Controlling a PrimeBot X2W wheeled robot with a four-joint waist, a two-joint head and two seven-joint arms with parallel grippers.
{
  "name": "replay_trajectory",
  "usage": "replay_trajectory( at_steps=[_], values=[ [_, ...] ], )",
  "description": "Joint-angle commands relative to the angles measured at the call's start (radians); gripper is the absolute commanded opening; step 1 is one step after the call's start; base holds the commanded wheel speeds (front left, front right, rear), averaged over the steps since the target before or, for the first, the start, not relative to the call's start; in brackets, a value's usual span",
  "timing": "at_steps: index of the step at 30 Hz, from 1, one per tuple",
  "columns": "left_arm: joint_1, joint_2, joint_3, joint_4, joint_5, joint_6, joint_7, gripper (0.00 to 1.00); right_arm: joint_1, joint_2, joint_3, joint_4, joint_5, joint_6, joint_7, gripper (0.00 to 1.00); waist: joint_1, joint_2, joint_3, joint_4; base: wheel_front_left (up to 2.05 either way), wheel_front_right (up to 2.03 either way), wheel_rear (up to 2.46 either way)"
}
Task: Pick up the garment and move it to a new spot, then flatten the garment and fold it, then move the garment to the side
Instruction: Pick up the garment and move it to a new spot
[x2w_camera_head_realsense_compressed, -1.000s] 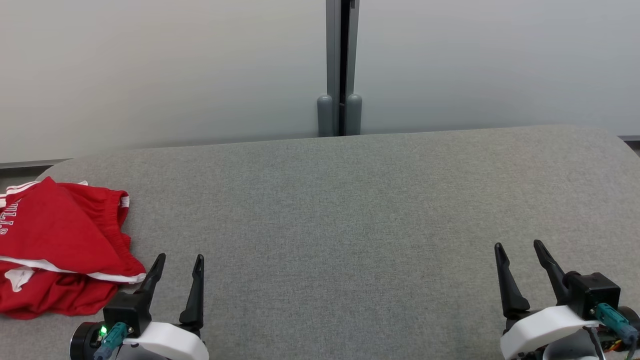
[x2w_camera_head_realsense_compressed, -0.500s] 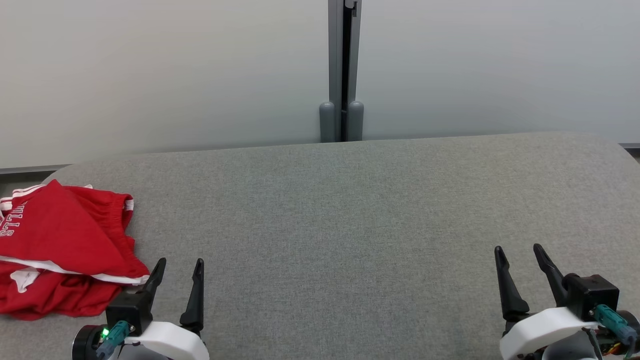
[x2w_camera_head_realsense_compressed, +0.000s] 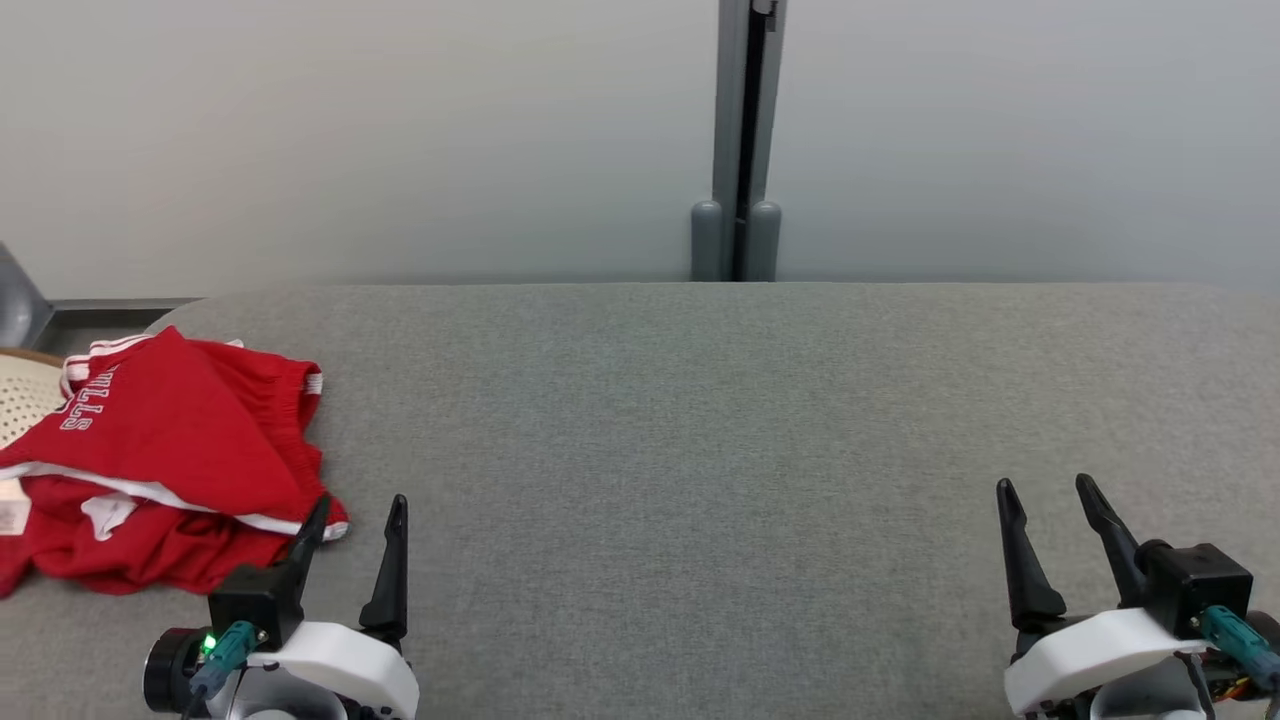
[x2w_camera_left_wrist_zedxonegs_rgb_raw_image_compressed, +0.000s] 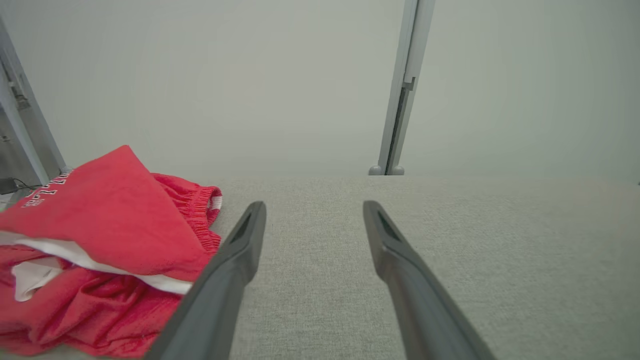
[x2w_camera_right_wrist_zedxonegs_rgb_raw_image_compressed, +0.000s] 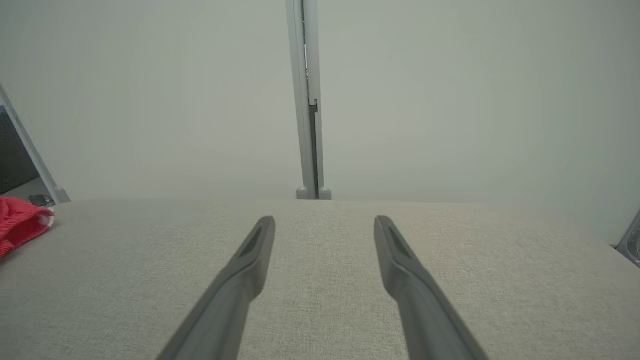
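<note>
The right gripper (x2w_camera_right_wrist_zedxonegs_rgb_raw_image_compressed: 324, 220) holds its two dark fingers spread wide over the grey fabric surface (x2w_camera_right_wrist_zedxonegs_rgb_raw_image_compressed: 475, 270); a red garment (x2w_camera_right_wrist_zedxonegs_rgb_raw_image_compressed: 22, 222) lies at the surface's far left edge, a grey post (x2w_camera_right_wrist_zedxonegs_rgb_raw_image_compressed: 307, 100) behind

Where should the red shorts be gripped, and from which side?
Grip the white-trimmed hem at the corner of the shorts nearest the left claw, coming in from their right, low along the table. That top layer's edge overhangs the crumpled layer beneath, giving the open claw a free lip to pinch, and it likely needs the shortest reach.
</note>
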Motion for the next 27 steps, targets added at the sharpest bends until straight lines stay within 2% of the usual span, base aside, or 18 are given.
replay_trajectory(
  at_steps=[1,15,18,27],
  values=[
    [-0.023,0.01,0.001,-0.007,-0.003,0.005,-0.006,1.0,0.004,-0.001,0.001,-0.01,0.002,0.0,-0.004,1.0,0.0,0.0,0.006,0.047,0.0,0.0,0.0],
    [-0.032,0.037,0.044,-0.048,-0.025,0.026,-0.008,1.0,-0.013,0.008,0.058,-0.086,0.001,0.0,0.023,1.0,0.0,0.0,0.031,0.344,0.0,0.0,0.0],
    [-0.025,0.04,0.049,-0.054,-0.029,0.027,-0.008,1.0,-0.016,0.01,0.062,-0.09,0.002,0.0,0.027,1.0,0.0,0.0,0.034,0.383,0.0,0.0,0.0],
    [-0.018,0.039,0.048,-0.068,-0.027,0.031,-0.009,1.0,-0.011,0.012,0.063,-0.087,-0.006,0.0,0.03,1.0,0.0,0.0,0.035,0.426,0.0,0.0,0.0]
  ],
)
